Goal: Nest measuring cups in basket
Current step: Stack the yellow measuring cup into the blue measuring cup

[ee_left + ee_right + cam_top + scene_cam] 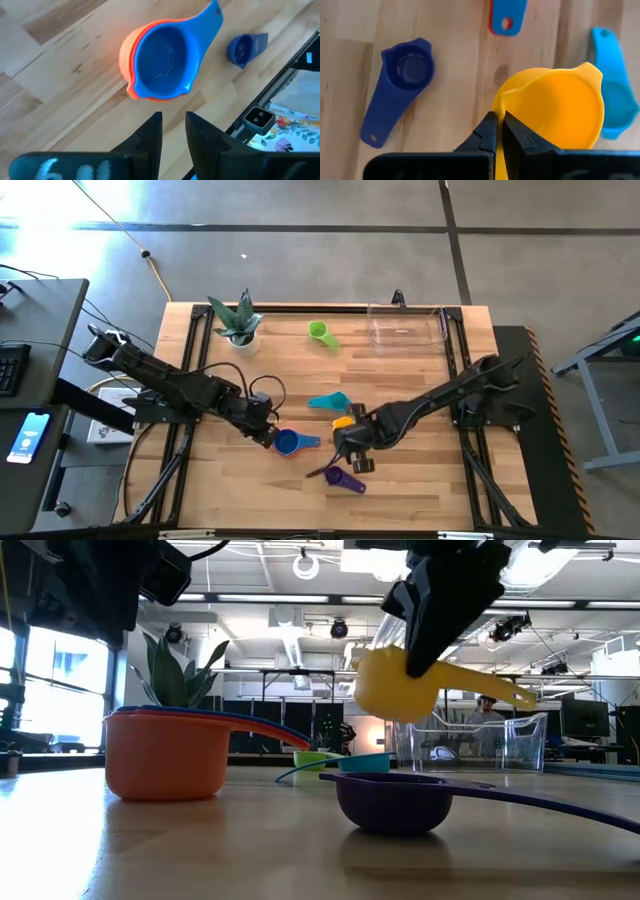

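Observation:
My right gripper [499, 125] is shut on a yellow measuring cup [342, 423], which hangs above the table at mid-front. A purple cup [345, 477] stands on its base just nearer the front edge, and a teal cup [328, 401] lies just beyond the yellow one. A blue cup [162, 60] sits nested inside an orange cup [165, 755] on the table. My left gripper [173, 132] hovers open beside this pair, touching nothing. A green cup [320, 333] rests far back, left of the clear basket [405, 328]. My right gripper pinches the yellow cup between its two fingers at the bowl's rim [498, 107], where the handle leaves the bowl. The fingers slant down from the table's right. The cup is lifted clear and tilted, and its handle [500, 690] sticks out toward the right.
A white pot with a green plant [238, 325] stands at the far left of the table. Bare wood lies between the cups and the basket. The arms' bases and cables flank the table's left and right sides.

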You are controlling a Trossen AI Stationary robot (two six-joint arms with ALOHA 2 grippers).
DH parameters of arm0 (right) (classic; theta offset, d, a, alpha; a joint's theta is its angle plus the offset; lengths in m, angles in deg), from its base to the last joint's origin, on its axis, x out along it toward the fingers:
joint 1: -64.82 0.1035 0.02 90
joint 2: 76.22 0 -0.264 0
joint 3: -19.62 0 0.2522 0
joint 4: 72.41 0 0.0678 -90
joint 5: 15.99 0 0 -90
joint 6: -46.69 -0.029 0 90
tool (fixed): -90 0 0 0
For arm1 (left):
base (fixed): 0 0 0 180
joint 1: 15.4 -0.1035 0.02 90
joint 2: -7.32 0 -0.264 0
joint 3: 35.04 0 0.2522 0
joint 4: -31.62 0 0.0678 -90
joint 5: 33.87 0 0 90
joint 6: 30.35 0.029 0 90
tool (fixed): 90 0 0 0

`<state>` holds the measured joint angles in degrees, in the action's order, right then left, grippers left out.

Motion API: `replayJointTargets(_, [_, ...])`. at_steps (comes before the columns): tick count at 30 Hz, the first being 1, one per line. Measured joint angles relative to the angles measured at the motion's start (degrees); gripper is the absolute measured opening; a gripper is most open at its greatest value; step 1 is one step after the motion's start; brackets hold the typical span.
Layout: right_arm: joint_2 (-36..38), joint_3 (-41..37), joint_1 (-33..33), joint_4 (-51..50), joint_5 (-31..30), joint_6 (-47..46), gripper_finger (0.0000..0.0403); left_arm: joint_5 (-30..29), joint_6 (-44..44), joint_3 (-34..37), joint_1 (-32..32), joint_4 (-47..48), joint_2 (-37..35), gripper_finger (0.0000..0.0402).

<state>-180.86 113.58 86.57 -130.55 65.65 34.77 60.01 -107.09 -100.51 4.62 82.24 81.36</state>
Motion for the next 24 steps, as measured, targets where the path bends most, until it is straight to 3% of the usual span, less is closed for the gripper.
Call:
replayJointTargets(9, [-4.1, 0.0, 1.2, -5.4, 1.7, -6.0, 0.0000, 0.3, 4.5, 0.0, -1.9, -2.6, 0.0, 0.0076])
replayJointTargets(24, [-6.7, 0.0, 1.2, -5.7, 8.9, -5.8, 0.0009, 0.4, 8.4, 0.0, -2.8, -9.0, 0.0, 0.0076])
